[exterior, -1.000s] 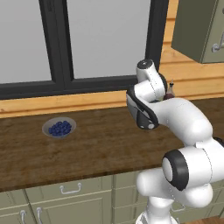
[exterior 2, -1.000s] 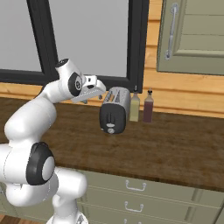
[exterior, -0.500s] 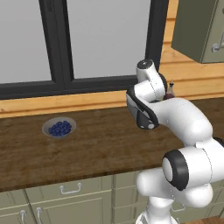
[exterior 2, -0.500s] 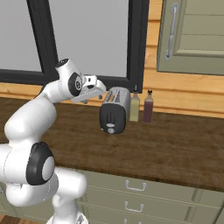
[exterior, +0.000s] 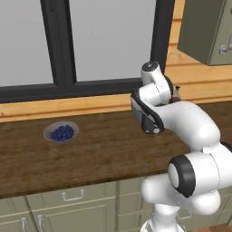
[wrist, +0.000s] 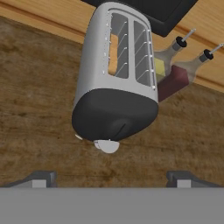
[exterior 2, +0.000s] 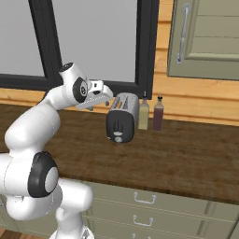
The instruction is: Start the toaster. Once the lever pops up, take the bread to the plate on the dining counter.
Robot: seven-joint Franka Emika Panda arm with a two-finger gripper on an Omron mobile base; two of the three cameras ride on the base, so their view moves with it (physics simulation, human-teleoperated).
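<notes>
The light grey toaster (wrist: pixel 116 78) stands on the brown wood counter (exterior 2: pixel 186 154) under the window, its dark front end toward me. A tan slice of bread (wrist: pixel 113 54) sits low in its left slot. A pale round lever knob (wrist: pixel 108 146) sticks out at the bottom of the front face. My gripper (wrist: pixel 110 177) is open, its two fingertips (wrist: pixel 40 176) wide apart, just short of that front end and touching nothing. From the right base view the gripper (exterior 2: pixel 107 94) hovers above and left of the toaster (exterior 2: pixel 122 117). The plate and the dining counter are out of view.
Two small bottles, one yellowish (exterior 2: pixel 144 114) and one dark red (exterior 2: pixel 158 113), stand close to the right of the toaster against the wall. A grey bowl of blueberries (exterior: pixel 61 132) sits far left on the counter. A wall cabinet (exterior 2: pixel 205 37) hangs at upper right.
</notes>
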